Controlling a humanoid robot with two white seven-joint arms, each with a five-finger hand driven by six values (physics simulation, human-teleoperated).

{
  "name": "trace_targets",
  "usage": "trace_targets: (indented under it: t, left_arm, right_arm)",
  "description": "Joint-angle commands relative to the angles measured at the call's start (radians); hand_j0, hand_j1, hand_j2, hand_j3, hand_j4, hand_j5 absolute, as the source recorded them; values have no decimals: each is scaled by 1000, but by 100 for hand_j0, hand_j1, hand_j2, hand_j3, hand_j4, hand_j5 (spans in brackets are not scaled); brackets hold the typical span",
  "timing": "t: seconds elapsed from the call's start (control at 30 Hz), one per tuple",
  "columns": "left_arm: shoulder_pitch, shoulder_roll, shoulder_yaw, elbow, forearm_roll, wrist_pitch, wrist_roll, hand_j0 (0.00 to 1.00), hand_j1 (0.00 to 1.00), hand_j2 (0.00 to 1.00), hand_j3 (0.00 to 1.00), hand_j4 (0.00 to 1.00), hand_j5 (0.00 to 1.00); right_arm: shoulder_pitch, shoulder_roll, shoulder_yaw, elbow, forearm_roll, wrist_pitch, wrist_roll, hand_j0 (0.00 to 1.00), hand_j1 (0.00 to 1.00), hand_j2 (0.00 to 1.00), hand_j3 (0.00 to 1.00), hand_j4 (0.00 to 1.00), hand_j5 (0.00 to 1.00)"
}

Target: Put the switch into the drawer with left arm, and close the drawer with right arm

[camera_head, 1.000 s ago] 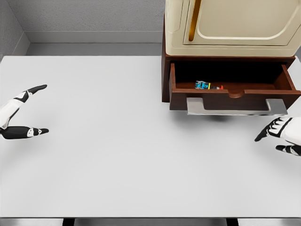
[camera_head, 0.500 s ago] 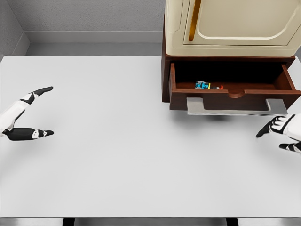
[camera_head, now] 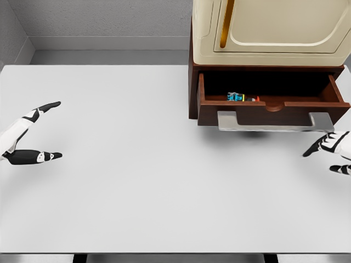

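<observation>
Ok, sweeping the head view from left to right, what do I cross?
Left hand → switch inside the open drawer → right hand at the right edge.

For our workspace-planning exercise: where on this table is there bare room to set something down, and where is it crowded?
Bare: the wide table stretch between the left hand and the right hand, in front of the open drawer. Crowded: the back right corner, under the cabinet, and the strip by the drawer's handle.
</observation>
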Motion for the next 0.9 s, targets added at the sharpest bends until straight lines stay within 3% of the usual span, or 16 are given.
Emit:
trace_targets:
  t: [0.0,0.13,0.43,0.7,0.87]
  left_arm:
    - [0,0,0,-4,8,2,-1,100,100,100,100,100,100]
    - [0,0,2,-2,8,2,-1,100,100,100,100,100,100]
    - [-3,-1,0,-2,8,2,-21,100,100,100,100,100,100]
    - [-2,-1,2,4,8,2,-23,100,100,100,100,100,100]
    - [-2,-1,2,4,8,2,-23,100,100,100,100,100,100]
  right_arm:
    - [-2,-15,18,51,0,1,-3,72,72,72,72,72,72]
    - [-5,-16,16,99,-11,1,-3,73,73,73,73,73,73]
    - [-8,-15,16,87,-14,1,-4,72,72,72,72,72,72]
    - [-5,-24,18,-1,-46,1,-6,72,72,72,72,72,72]
    - [-5,-22,16,-1,-66,1,-7,72,72,72,72,72,72]
